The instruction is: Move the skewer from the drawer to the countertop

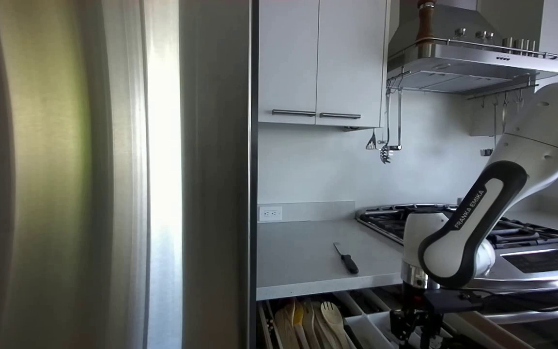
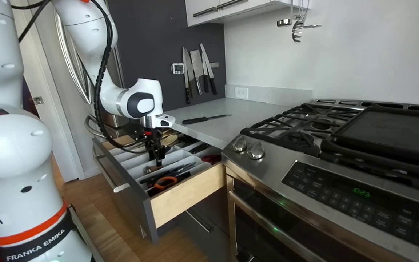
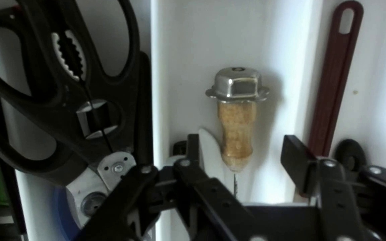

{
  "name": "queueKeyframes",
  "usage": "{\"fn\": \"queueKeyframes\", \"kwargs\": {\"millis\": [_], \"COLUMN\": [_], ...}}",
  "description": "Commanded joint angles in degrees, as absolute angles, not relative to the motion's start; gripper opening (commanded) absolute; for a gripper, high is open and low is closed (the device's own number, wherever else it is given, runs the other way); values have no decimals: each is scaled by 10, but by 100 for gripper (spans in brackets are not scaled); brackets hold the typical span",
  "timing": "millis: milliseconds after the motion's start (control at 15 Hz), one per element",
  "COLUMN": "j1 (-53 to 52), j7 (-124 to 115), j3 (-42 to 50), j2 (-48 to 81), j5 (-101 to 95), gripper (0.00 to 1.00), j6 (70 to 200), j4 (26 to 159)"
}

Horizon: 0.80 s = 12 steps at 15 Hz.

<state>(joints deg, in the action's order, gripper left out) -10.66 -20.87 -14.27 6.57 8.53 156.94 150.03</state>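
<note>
Pale grey countertop [image 1: 298, 252] spans the lower centre of an exterior view, right of a stainless-steel refrigerator [image 1: 109, 174]. Below the countertop, the drawer [image 2: 187, 198] stands pulled out. At the centre of the wrist view the skewer [image 3: 237, 130], a wooden-handled pick with a metal cap, lies in a white compartment [image 3: 213, 33]. The gripper [image 3: 243, 152] is over it with jaws apart, a fingertip on either side of the handle in the frame, neither seeming to touch it.

I judge this to be the lining-up before the grasp. The next move calls for bringing the fingers down to the handle if they are too high, which I cannot tell, closing them on the wood, then lifting clear of the compartment walls. A pale rounded utensil [image 3: 211, 150] just left of the handle might get pinched too; the skewer's tip is hidden at lower centre.

On the countertop lies a black-handled paring knife [image 2: 199, 119]; a gas hob [image 2: 289, 125] stands to its right, and kitchen knives [image 2: 196, 63] hang on a dark wall panel [image 2: 151, 54] at upper centre.
</note>
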Motion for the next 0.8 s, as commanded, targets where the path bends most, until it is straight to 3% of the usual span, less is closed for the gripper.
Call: {"fn": "queueKeyframes", "kwargs": {"millis": [0, 67, 133, 667, 733], "j1": [-114, -115, -115, -112, -111], "j7": [-196, -194, -192, -167, -164], "j3": [-130, -129, -128, -134, -136], "j2": [95, 101, 107, 155, 158], "j5": [89, 89, 90, 105, 107], "gripper": [50, 53, 45, 49, 38], "j6": [1601, 1610, 1616, 1644, 1647], "j4": [1494, 1493, 1492, 1485, 1485]}}
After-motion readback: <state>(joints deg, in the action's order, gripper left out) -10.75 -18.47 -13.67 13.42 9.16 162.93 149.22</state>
